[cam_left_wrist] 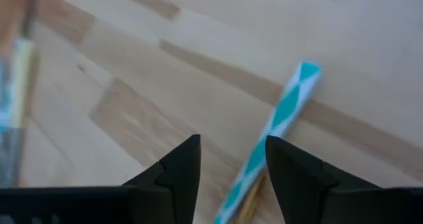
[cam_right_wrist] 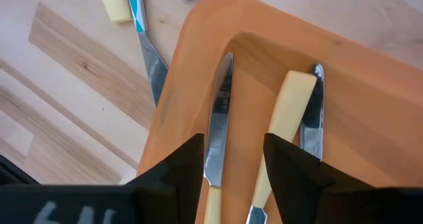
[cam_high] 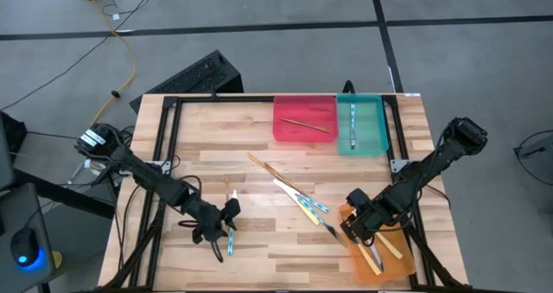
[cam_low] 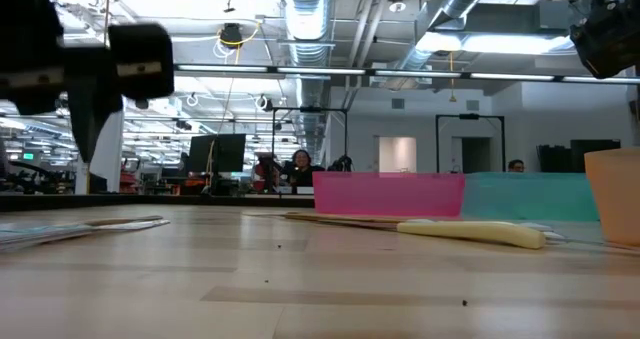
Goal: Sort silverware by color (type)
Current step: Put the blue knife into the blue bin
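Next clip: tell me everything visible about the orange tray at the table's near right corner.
The orange tray is a shallow, rounded-corner tray that looks like smooth plastic, sitting flat on the wooden table at its front right. Inside lie three yellow-handled knives, roughly parallel and pointing opposite ways. The right gripper hovers over its inner edge with jaws open, holding nothing. A blue-handled utensil lies on the table just outside its rim.

open-plan lab or office: exposed ceiling ducts (cam_low: 300, 4), monitors (cam_low: 218, 151), people seated at desks.

You see a teal-and-white diamond-patterned handle (cam_left_wrist: 281, 118), pale yellow knife handles (cam_right_wrist: 285, 112) in the orange tray (cam_right_wrist: 370, 105), plus red (cam_high: 304, 118) and teal trays (cam_high: 373, 129) far back.
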### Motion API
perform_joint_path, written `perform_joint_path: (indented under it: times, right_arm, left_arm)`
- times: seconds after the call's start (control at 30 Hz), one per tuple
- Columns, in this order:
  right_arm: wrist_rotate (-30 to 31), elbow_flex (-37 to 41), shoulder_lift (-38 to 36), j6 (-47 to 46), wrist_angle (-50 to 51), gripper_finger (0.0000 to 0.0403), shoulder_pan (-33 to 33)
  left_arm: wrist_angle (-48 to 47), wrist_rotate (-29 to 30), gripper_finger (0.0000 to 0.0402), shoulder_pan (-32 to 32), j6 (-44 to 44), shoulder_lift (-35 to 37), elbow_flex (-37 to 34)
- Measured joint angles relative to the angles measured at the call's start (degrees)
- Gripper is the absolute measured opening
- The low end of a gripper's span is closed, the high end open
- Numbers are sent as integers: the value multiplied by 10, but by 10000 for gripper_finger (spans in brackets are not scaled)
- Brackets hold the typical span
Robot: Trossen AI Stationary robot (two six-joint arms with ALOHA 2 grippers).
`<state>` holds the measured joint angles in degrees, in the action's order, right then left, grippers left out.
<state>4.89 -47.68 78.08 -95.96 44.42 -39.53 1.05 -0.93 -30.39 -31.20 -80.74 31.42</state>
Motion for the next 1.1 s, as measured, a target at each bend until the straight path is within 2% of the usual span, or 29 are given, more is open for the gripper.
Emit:
perform_joint_path:
  times: [0.3, 0.6, 0.73, 1.0, 1.1]
  right_arm:
    - [0, 0, 0, 0, -2, 178, 0]
    - [1, 0, 0, 4, -1, 178, 0]
    - [1, 0, 0, 4, -1, 178, 0]
    - [1, 0, 0, 4, -2, 178, 0]
    - [1, 0, 0, 4, -4, 178, 0]
  left_arm:
    - [8, 8, 155, 0, -12, -69, 1]
    - [31, 7, 150, 0, -22, -82, 1]
    - [27, 1, 116, 3, -22, -84, 1]
    - [28, -2, 16, 3, -21, -85, 1]
    - [33, -1, 10, 3, -1, -85, 1]
